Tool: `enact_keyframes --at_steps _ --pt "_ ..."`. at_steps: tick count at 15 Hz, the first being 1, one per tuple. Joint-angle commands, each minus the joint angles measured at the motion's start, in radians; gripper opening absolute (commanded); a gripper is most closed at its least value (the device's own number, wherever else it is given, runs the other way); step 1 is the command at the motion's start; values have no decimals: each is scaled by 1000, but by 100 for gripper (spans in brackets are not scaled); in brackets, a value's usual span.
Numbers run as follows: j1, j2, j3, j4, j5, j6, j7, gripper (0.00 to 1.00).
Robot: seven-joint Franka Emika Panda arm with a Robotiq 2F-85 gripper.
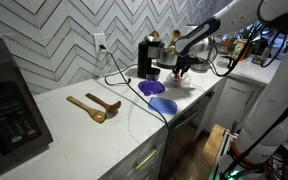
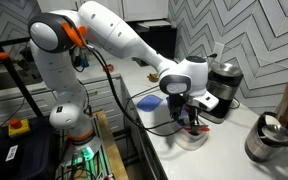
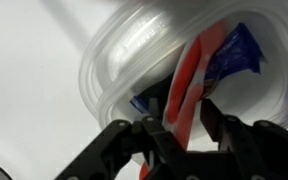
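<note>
Black gripper point(image 3: 184, 122), glossy red strip point(image 3: 189, 70), clear plastic tub point(image 3: 109, 60)

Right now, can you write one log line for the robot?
gripper | part open around red strip | above clear container | on white counter

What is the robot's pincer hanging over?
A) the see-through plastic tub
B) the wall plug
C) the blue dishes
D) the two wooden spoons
A: the pincer sits right above the see-through plastic tub, while the wooden spoons and the blue dishes lie further along the counter.
</note>
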Motion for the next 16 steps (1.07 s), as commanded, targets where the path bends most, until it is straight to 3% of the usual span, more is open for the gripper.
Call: enact_keyframes --at_steps 1,2,6,7,9,11,16 --pt "-5 19 -5 6 -1 -1 -16 80" --pt "-4 21 -4 8 -1 -5 -15 89" --pt "-5 21 -6 8 -9 -5 -10 96" --pt "-6 21 -7 8 -9 -6 -10 91" --pt "-7 22 -8 8 -7 -6 -12 67" --pt "-8 22 -9 10 -4 -7 -16 58" --pt "-11 17 -11 18 -7 -13 -17 18"
